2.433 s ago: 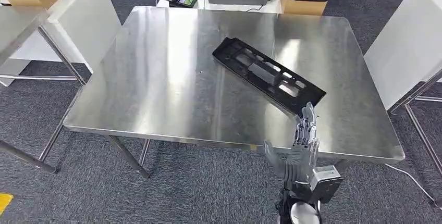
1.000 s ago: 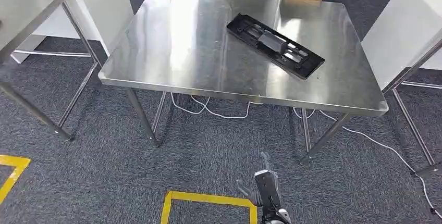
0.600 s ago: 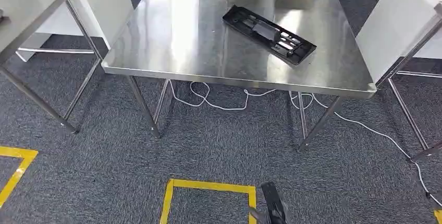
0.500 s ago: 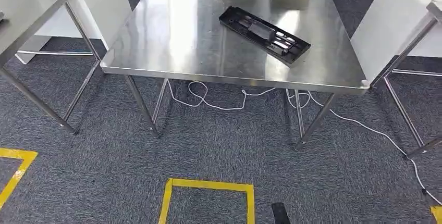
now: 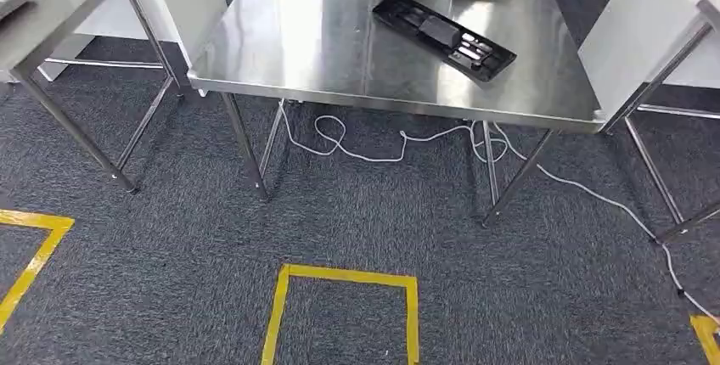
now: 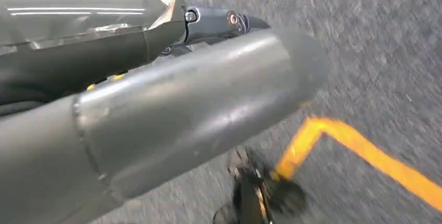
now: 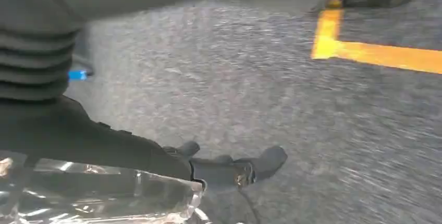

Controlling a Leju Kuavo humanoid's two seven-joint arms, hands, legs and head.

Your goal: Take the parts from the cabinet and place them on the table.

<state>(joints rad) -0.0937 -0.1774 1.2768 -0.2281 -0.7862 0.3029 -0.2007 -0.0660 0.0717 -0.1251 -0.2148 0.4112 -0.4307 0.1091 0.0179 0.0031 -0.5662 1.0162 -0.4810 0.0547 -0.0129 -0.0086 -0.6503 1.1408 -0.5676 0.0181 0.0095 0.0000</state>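
A long black plastic part (image 5: pixel 444 36) with cut-outs lies flat on the steel table (image 5: pixel 340 85), toward its far right. In the left wrist view my left hand (image 6: pixel 156 104) hangs over the carpet, thick grey thumb and a dark finger (image 6: pixel 224 21) stretched out, holding nothing. In the right wrist view my right hand (image 7: pixel 104 140) also hangs above the carpet with its dark fingers (image 7: pixel 234 171) extended and nothing in them. Both hands are well away from the table.
A second steel table (image 5: pixel 51 0) stands at the left, and white panels (image 5: pixel 645 25) and metal legs (image 5: pixel 658 170) at the right. A white cable (image 5: pixel 374 148) snakes on the carpet under the table. Yellow tape (image 5: pixel 344 277) marks a square on the floor nearby.
The camera has backed away from the table, so table and part sit farther up the picture. My right hand, earlier raised by the part, has dropped out of the head view.
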